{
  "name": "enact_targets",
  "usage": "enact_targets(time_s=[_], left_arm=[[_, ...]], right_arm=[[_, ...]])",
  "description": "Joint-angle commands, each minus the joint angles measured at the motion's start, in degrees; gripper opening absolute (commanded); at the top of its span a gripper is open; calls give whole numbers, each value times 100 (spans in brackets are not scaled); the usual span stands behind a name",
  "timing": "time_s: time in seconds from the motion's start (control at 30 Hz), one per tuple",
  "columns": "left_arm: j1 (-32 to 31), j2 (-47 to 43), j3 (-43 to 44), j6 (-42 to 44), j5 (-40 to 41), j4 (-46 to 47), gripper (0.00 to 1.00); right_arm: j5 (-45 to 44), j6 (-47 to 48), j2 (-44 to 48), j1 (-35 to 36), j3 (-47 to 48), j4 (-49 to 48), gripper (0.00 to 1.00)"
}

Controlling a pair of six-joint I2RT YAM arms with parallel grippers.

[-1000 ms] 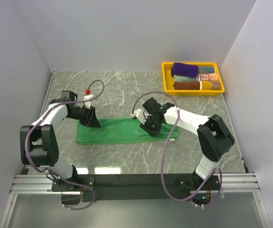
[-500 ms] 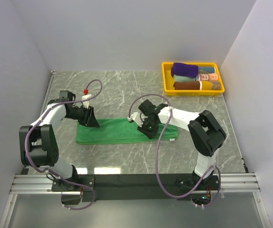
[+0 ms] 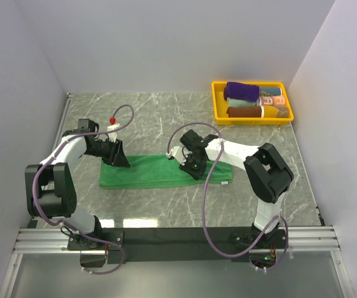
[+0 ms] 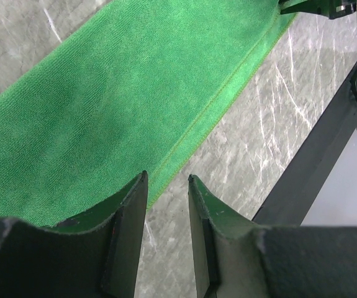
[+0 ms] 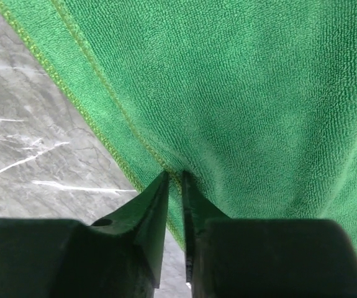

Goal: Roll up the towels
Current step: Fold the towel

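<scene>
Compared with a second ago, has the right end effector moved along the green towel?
No. The right end effector has stayed at about the same spot along the green towel, left of the yellow tray, which sits fixed at the far right.

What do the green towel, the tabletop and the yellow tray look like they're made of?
Towel: soft looped cloth, likely microfibre terry, matte, with a stitched hem.
Tabletop: grey, white-veined marble look with a light sheen; real stone or printed laminate, cannot tell.
Tray: probably moulded plastic, even bright yellow, smooth walls.
</scene>
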State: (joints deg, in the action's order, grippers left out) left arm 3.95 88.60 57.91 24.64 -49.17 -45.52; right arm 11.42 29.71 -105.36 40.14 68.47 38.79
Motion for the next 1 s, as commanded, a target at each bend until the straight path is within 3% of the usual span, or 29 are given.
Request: enact_targets(time_s=[0.0,0.13,0.4,0.67,0.87,0.97], left_arm=[[19,-71,142,155,-49,-89,38],[19,-71,124,163,-84,-80,38],[27,-97,80,163,-75,-71,38],[19,-71,89,164,-67,-71,39],[19,-71,98,128,-49,-62,39],[19,-71,115,120,-40,-63,39]], right_arm=[[62,78,7,47,272,182,23],[97,113,-2,38,360,287,24],[97,114,-107,-15,466,367,1],[299,193,-151,-24,483,542,17],[194,184,-309,-24,369,367,18],[115,149,-318,-24,334,279,11]])
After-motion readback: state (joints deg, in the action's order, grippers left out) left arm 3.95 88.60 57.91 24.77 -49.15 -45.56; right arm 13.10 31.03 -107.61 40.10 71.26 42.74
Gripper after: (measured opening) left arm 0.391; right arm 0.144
